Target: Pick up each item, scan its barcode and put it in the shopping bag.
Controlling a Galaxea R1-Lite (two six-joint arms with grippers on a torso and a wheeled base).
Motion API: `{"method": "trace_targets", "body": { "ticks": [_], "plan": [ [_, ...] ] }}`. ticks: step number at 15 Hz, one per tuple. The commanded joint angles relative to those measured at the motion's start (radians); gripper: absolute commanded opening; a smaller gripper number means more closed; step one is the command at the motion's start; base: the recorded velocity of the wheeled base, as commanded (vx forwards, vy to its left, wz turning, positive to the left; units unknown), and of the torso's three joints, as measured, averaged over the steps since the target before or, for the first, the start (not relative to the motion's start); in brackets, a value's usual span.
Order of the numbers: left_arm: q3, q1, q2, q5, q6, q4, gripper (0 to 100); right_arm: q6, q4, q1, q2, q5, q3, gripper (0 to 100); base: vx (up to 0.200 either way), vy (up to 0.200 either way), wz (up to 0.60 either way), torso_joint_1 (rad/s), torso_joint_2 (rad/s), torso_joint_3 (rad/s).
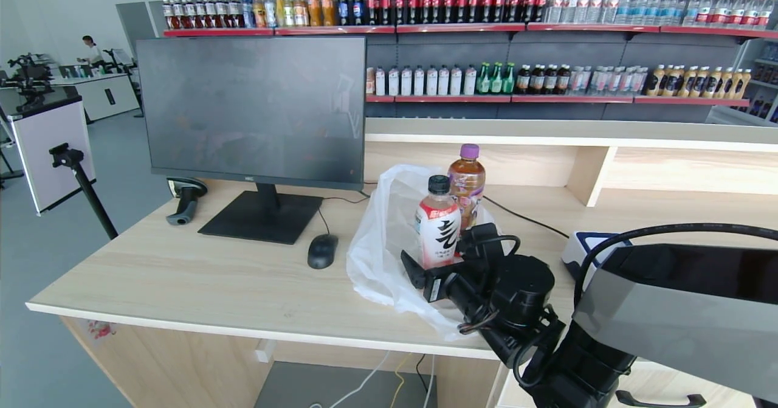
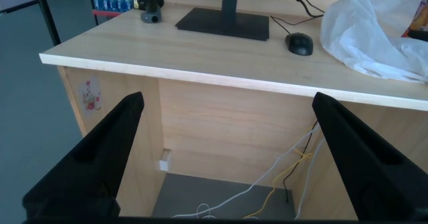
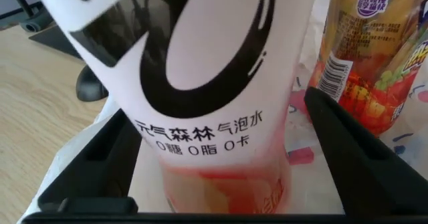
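Note:
A white-labelled drink bottle (image 1: 437,225) with a black cap stands upright over the clear plastic shopping bag (image 1: 380,244) near the counter's middle. My right gripper (image 1: 433,265) is open around its lower part; in the right wrist view the fingers (image 3: 100,164) stand on both sides of the bottle (image 3: 214,83). Just behind it, inside the bag, stands a brown tea bottle (image 1: 467,186) with a purple cap, its barcode (image 3: 332,77) showing. My left gripper (image 2: 224,164) hangs open and empty in front of the counter's front edge.
A black handheld scanner (image 1: 185,200) rests at the far left of the wooden counter (image 1: 182,274), beside a monitor (image 1: 252,110) and a black mouse (image 1: 322,250). A white and blue box (image 1: 583,247) lies to the right. Cables run behind the bag.

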Motion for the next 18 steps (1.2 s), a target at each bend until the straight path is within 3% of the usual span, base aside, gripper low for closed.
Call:
{"method": "trace_targets", "body": {
  "ticks": [1, 13, 18],
  "plan": [
    [0.000, 0.000, 0.001, 0.000, 0.000, 0.000, 100, -0.001, -0.004, 0.000, 0.000, -0.001, 0.000, 100, 0.000, 0.000, 0.00, 0.000, 0.00, 0.000],
    [0.000, 0.000, 0.001, 0.000, 0.000, 0.000, 100, -0.004, -0.004, 0.000, -0.040, -0.001, 0.058, 100, 0.000, 0.000, 0.00, 0.000, 0.00, 0.000],
    [0.000, 0.000, 0.001, 0.000, -0.006, 0.001, 100, -0.005, -0.004, -0.005, -0.158, -0.001, 0.106, 100, 0.000, 0.000, 0.00, 0.000, 0.00, 0.000]
  ]
}}
